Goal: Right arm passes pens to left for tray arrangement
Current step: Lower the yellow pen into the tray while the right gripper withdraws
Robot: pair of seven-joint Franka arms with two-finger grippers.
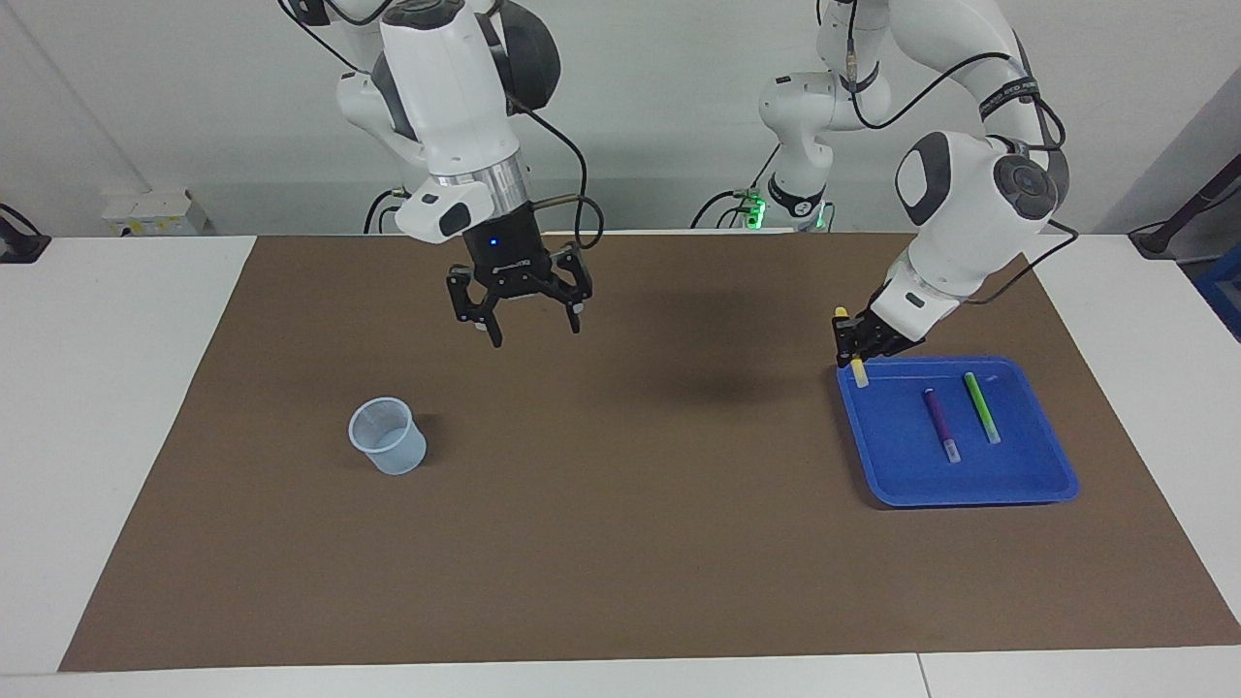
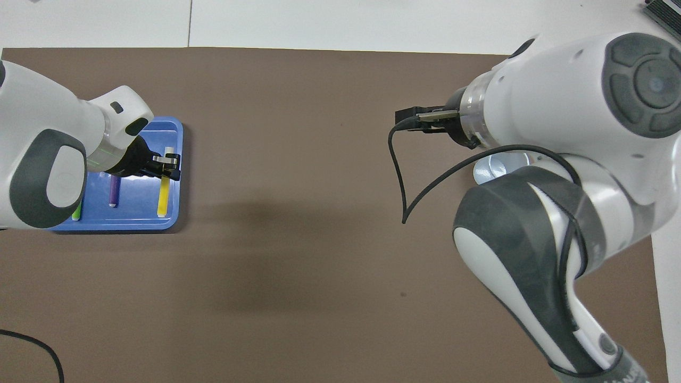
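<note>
We take the tray (image 1: 1018, 490) as our landmark; it sits on the brown mat (image 1: 620, 543) toward the left arm's end of the table. The left gripper (image 1: 853, 341) is clamped on the yellow pen (image 1: 857, 372) and hangs over the middle of the tray's edge, on the side facing the cup. In the facing view the pen stands steeply, pale end down at the rim; in the overhead view it lines up along that same tray edge (image 2: 163, 197). We cannot tell whether the tip touches the tray.

The purple pen (image 1: 939, 423) and green pen (image 1: 980, 407) lie flat in the tray, side by side and apart, the purple one closer to the yellow pen. We see bare blue floor between the purple pen and the edge under the yellow one.

The right gripper (image 1: 524, 320) hangs empty with its fingers spread, over bare mat well apart from the tray, toward the right arm's end. The cup (image 1: 388, 436) stands upright on the mat, well apart from the tray.

We see open mat between tray and cup, and a wide strip from the tray to the mat's edge farthest from the robots.
</note>
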